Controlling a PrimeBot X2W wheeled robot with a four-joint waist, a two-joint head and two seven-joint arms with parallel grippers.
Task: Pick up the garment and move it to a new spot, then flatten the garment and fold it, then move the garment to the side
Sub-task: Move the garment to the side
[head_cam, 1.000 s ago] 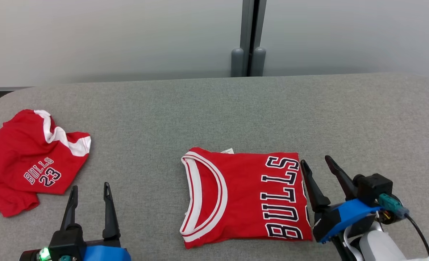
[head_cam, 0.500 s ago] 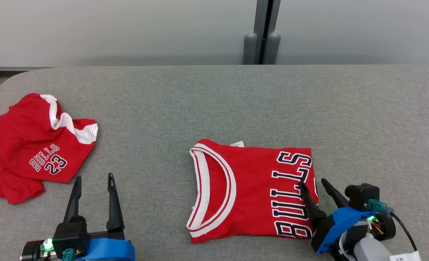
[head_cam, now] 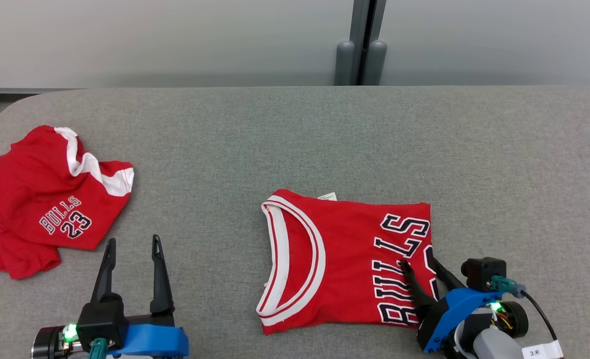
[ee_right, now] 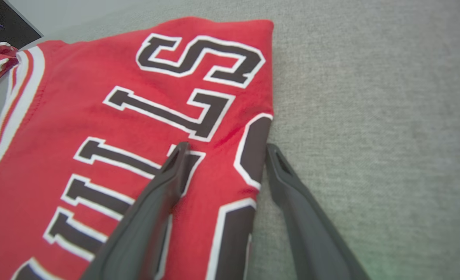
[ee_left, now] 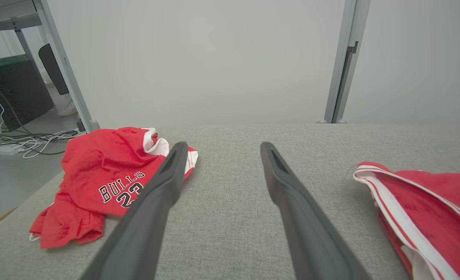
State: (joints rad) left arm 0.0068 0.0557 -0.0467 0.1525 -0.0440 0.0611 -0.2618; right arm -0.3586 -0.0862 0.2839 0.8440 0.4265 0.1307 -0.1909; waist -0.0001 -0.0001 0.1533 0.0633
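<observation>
The garment (head_cam: 345,259) is a red jersey with white-trimmed collar and "BULLS" lettering, lying folded flat at the centre front of the grey table (head_cam: 295,139). My right gripper (head_cam: 419,261) is open at the jersey's right edge. In the right wrist view the right gripper (ee_right: 227,145) has one finger over the lettering of the jersey (ee_right: 117,97) and the other on the bare table just past the slightly raised fold. My left gripper (head_cam: 133,239) stands open over bare table at the lower left, holding nothing. The left wrist view has the left gripper (ee_left: 224,144) left of the jersey's collar (ee_left: 428,202).
A second red garment (head_cam: 51,199) marked "BULLS 23" lies crumpled near the table's rounded left corner, also the crumpled garment (ee_left: 105,171) in the left wrist view. A pale wall with a grey post (head_cam: 362,45) runs behind the table. Cables (ee_left: 16,144) lie on the floor past the left edge.
The head camera shifted. My right gripper moved from just beside the jersey's right edge to straddling it, still open. The left gripper kept its place and stayed open.
</observation>
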